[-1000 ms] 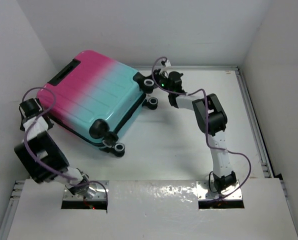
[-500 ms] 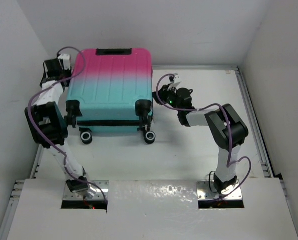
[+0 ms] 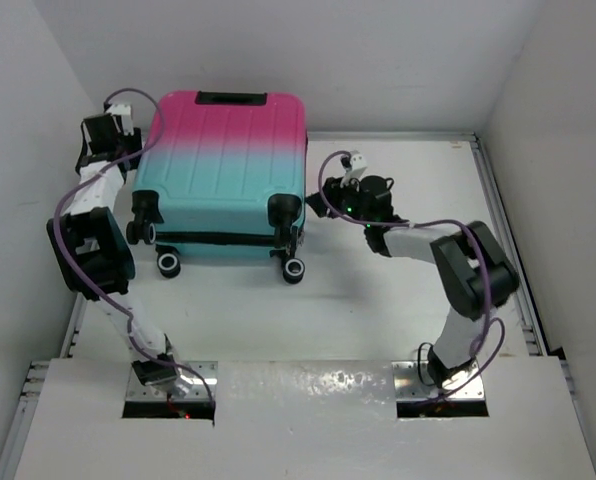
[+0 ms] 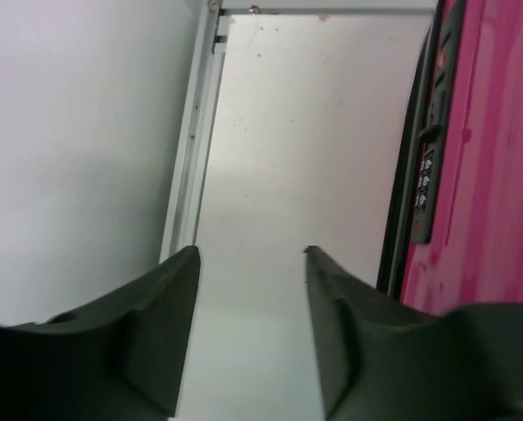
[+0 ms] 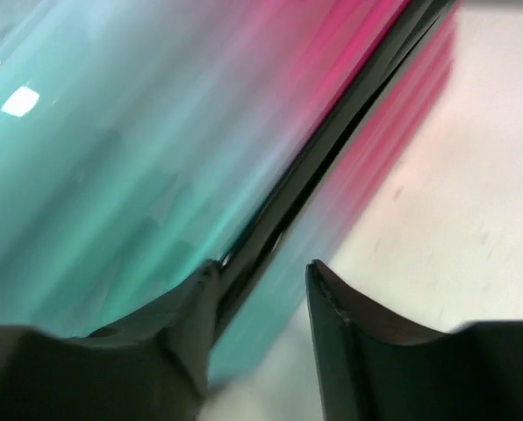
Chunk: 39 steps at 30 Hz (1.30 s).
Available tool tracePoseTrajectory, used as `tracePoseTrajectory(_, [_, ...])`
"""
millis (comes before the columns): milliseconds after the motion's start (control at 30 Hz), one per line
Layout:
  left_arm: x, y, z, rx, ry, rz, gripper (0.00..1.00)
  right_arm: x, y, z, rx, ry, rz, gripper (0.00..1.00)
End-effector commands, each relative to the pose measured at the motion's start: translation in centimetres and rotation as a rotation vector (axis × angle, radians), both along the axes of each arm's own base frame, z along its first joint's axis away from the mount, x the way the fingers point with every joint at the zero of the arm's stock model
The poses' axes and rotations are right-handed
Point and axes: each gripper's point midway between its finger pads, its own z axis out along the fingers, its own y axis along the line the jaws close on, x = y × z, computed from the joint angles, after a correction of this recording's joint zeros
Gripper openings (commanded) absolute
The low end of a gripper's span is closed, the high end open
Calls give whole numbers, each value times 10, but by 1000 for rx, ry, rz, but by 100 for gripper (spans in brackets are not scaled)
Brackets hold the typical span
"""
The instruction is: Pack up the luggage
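pink-to-turquoise luggage (image 3: 223, 170) now lies flat and closed at about 10 o'clock on the table (image 3: 378, 300), squared to the table edges, with its wheels (image 3: 294, 270) pointing to 6 o'clock and the black top handle (image 3: 231, 98) at 12. a second ago it sat skewed, wheels swung round toward 4 o'clock, so the pair of arms has turned it straight and pushed it toward the 12 o'clock wall.

my left claw (image 4: 251, 256) is at the case's 9 o'clock flank near the handle end. its fingers stand moderately apart with only bare table between them, and the pink side with the combination lock (image 4: 424, 189) passes just to its right. it grips nothing. my right claw (image 5: 261, 267) is at the 3 o'clock side by the wheel end, also parted, with the dark zip seam (image 5: 332, 149) running down toward its left finger. that view is smeared, but i see nothing clamped. both claws have spread over the last second, which i read as a release after the turn.

for the task, i judge the case is parked and shut. i cannot see inside, so i cannot say whether it is packed.
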Motion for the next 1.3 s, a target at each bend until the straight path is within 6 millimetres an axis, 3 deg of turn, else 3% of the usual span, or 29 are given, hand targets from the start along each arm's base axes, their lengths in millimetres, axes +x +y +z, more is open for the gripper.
tracePoseTrajectory(0, [2,-36,65,-149,-158,-78,54,-41,-5,45,-19,-105,216,52])
tracePoseTrajectory(33, [10,-23,85,-148,-198,-68,61,-52,-12,23,-90,-18,272,54])
tracePoseTrajectory(100, [5,7,100,-144,-199,-21,65,-67,-9,12,-248,-62,445,54])
tracePoseTrajectory(133, [7,17,121,-122,-233,-19,67,-83,-9,-5,-279,2,500,54])
tracePoseTrajectory(200, [-6,32,135,-87,-223,-23,69,-103,-5,-21,-268,19,566,51])
tracePoseTrajectory(233, [-15,32,154,-62,-244,-47,69,-102,-3,-18,-240,-1,555,51])
tracePoseTrajectory(300, [-38,29,165,4,-202,-119,70,-105,-5,-30,-234,18,513,54])
tracePoseTrajectory(400, [-94,-6,177,77,-125,-257,74,-99,18,-21,-228,-65,528,58])
tracePoseTrajectory(533, [-149,-30,143,50,20,-307,75,-94,39,-18,-199,-93,549,58])
tracePoseTrajectory(633, [-173,-43,124,28,68,-330,75,-92,41,-19,-201,-105,551,58])
tracePoseTrajectory(833, [-193,-47,96,6,141,-315,75,-63,38,-20,-237,-147,460,51])
tracePoseTrajectory(900, [-195,-47,94,8,148,-316,75,-54,40,-11,-249,-181,451,40])
tracePoseTrajectory(1100, [-203,-46,78,22,201,-332,73,-57,42,-3,-221,-214,457,3])
tracePoseTrajectory(1267, [-215,-61,56,-32,251,-396,73,-63,39,13,-151,-285,397,0])
